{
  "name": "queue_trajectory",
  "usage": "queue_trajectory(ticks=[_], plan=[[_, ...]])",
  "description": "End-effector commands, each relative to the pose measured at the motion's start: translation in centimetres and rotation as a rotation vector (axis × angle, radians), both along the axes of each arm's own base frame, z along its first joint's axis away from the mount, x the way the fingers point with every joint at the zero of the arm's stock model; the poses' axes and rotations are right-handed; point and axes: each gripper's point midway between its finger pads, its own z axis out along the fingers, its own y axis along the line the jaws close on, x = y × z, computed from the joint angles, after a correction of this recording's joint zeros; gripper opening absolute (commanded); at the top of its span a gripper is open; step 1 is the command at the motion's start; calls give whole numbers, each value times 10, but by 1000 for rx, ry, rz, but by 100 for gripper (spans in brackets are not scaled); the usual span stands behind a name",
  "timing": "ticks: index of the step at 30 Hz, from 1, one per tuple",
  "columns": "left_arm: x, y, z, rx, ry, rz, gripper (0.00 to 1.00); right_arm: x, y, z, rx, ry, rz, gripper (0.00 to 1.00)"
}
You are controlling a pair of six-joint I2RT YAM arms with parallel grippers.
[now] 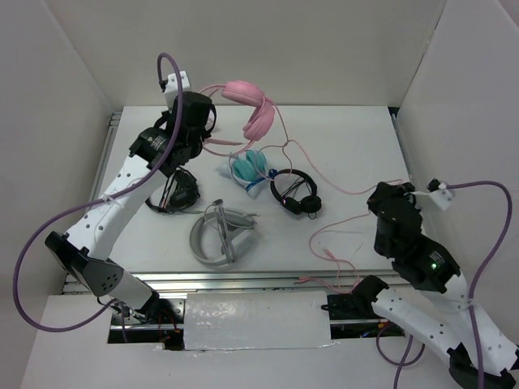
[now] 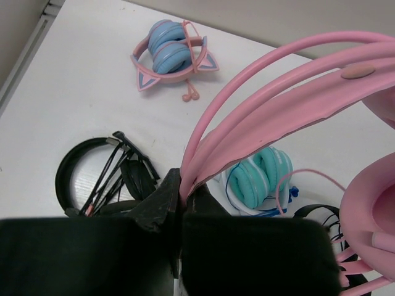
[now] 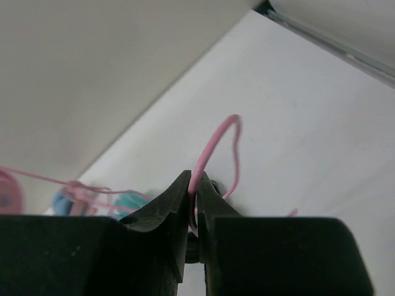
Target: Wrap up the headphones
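Observation:
The large all-pink headphones (image 1: 247, 101) hang in the air at the back of the table. My left gripper (image 1: 209, 121) is shut on their pink headband (image 2: 278, 92), close to the middle of the band. One round pink cup (image 2: 370, 209) hangs at the right of the left wrist view. The thin pink cable (image 1: 324, 174) runs from the headphones across the table to my right gripper (image 1: 381, 194), which is shut on it (image 3: 196, 182). The cable arches up out of the jaws (image 3: 216, 135). More cable lies in loose loops near the front (image 1: 332, 243).
Teal headphones (image 1: 247, 168) lie mid-table, a black on-ear pair (image 1: 296, 193) to their right, grey headphones (image 1: 220, 237) in front, another black pair (image 1: 178, 190) under my left arm. A smaller pink pair with blue cups (image 2: 170, 52) lies farther back. White walls enclose the table.

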Motion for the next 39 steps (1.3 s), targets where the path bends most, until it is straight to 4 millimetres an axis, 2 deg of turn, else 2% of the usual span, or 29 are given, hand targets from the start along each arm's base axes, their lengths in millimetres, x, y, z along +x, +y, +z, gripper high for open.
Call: queue_trajectory(ticks=[1,2,3,4,5,6,7,8,9,10,11,13,14,15,16,17,20,24,26,28,29,31,32,34,35,36,37,38,39], plan=[[15,-10,76,-100,-226,-29,0,6,-3,-68,4,160,-88,15],[15,-8,94,-102,-259,-32,0,9,6,-86,19,214,-50,5],[20,-4,97,-73,-259,-21,0,11,10,-107,12,265,-39,0],[19,0,104,-68,-262,-11,0,15,13,-126,11,328,-35,0],[17,5,128,-89,-311,-7,0,16,17,-140,22,374,-22,0],[21,9,133,-73,-318,-16,0,15,26,-163,48,438,17,0],[21,13,143,-78,-338,-15,0,16,26,-182,49,503,8,0],[18,18,163,-89,-388,-14,0,16,13,-194,77,539,-55,0],[19,27,171,-67,-405,0,0,15,7,-212,87,600,-92,0],[18,34,180,-62,-425,16,0,16,0,-219,102,616,-128,0],[14,42,196,-61,-466,38,0,16,-19,-226,118,642,-195,0],[7,71,208,-14,-489,143,0,29,-21,-239,186,673,-166,0],[4,82,212,-6,-499,175,0,29,-40,-242,214,680,-215,0],[2,102,214,6,-503,225,0,37,-40,-244,240,672,-199,0],[3,109,213,7,-503,225,0,38,-52,-243,255,665,-241,0],[0,130,215,-2,-513,268,0,38,-67,-239,272,652,-294,0],[7,157,209,-25,-512,277,0,36,-94,-228,267,640,-400,0],[22,189,192,-50,-464,298,0,18,-136,-226,292,635,-545,0],[30,209,183,-73,-444,314,0,13,-146,-228,309,633,-570,0],[33,220,175,-84,-426,321,0,4,-159,-229,314,642,-613,0],[32,234,170,-92,-420,348,0,1,-163,-227,312,644,-637,0],[33,244,164,-112,-411,351,0,-7,-173,-224,304,645,-675,0],[31,254,165,-118,-418,362,0,-2,-172,-222,297,638,-648,3],[36,247,161,-131,-404,303,0,9,-165,-212,233,623,-539,11],[37,243,161,-124,-400,272,0,29,-148,-203,192,558,-434,16],[43,232,152,-134,-374,213,0,36,-138,-200,163,538,-382,24],[41,226,153,-134,-381,185,0,42,-127,-199,128,528,-320,28],[45,214,158,-115,-403,129,0,54,-110,-188,75,485,-238,36],[52,201,139,-121,-364,68,0,57,-103,-184,49,473,-202,46]])
